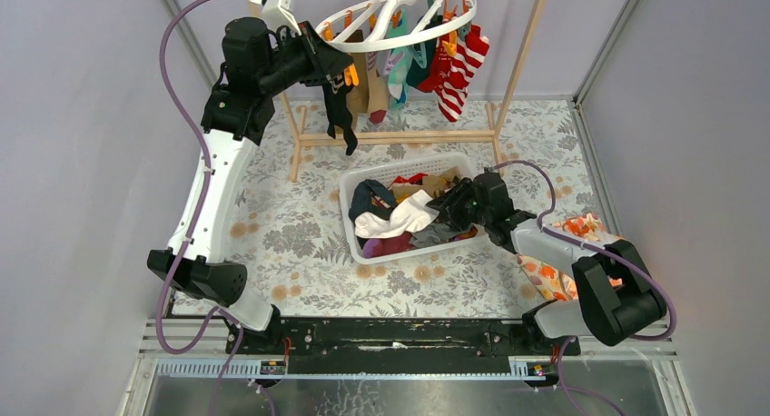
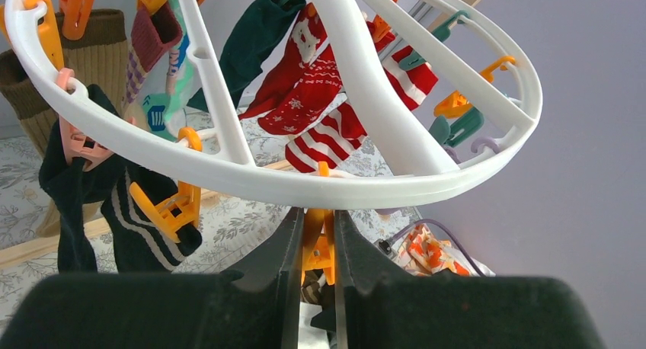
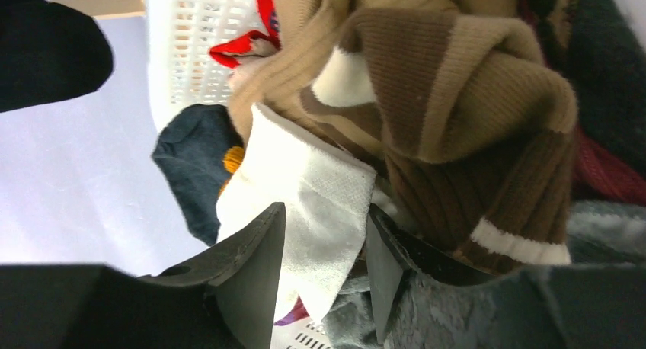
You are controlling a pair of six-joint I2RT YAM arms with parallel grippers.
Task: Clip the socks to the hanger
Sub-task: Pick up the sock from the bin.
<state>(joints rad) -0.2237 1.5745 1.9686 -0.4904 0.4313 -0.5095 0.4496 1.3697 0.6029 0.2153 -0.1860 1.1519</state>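
The white ring hanger (image 1: 399,44) (image 2: 305,185) hangs from the rack at the back, with several socks clipped on it, among them a red-and-white striped one (image 1: 451,80) and a dark striped one (image 1: 343,116). My left gripper (image 1: 340,71) (image 2: 318,216) is raised just under the ring's near rim, shut on an orange clip (image 2: 318,246). My right gripper (image 1: 451,207) (image 3: 326,212) is down in the white basket (image 1: 347,221), its jaws apart around a fold of a white sock (image 1: 399,218) (image 3: 320,189). A brown-and-cream striped sock (image 3: 457,97) lies right beside it.
The light wooden rack frame (image 1: 522,53) stands across the back of the floral tablecloth. The basket holds several mixed socks. An orange-patterned cloth (image 1: 554,275) lies under my right arm. Grey walls close in on both sides.
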